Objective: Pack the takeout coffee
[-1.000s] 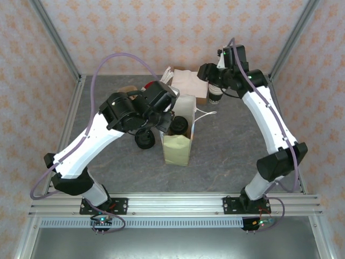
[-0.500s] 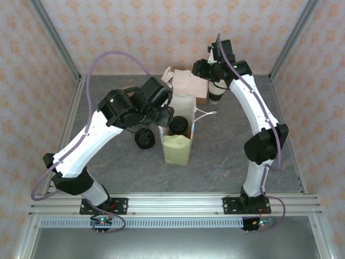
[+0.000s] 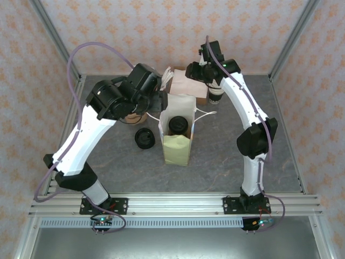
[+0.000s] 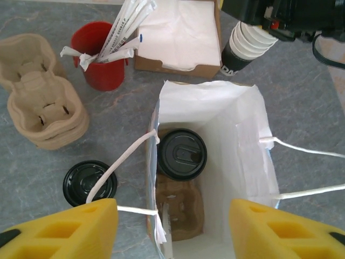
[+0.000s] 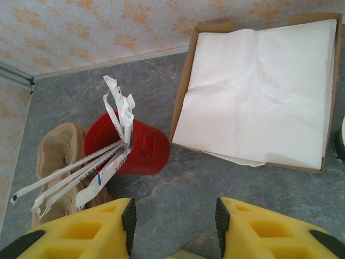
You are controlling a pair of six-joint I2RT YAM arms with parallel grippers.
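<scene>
The takeout coffee (image 3: 178, 125), a dark cup with a round black lid (image 4: 181, 154), stands upright inside the open paper bag (image 3: 176, 150), against the bag's left wall (image 4: 152, 162). A brown cup carrier (image 4: 180, 213) lies at the bag's bottom beside it. My left gripper (image 4: 172, 237) hovers above the bag's mouth, open, its yellow fingers (image 4: 64, 229) wide apart with nothing between them. My right gripper (image 5: 173, 226) hangs open over bare table at the back, between the red cup and the napkin box, holding nothing.
A red cup of wrapped straws (image 4: 102, 56) (image 5: 137, 148), a cardboard box of napkins (image 4: 178, 32) (image 5: 264, 86) and a stack of lidless cups (image 4: 242, 48) stand behind the bag. Stacked brown carriers (image 4: 43, 97) and a loose black lid (image 4: 89, 182) lie left of it.
My left gripper has opened and drawn up and back from the bag, leaving the coffee inside. My right arm has moved down and left, toward the napkin box.
</scene>
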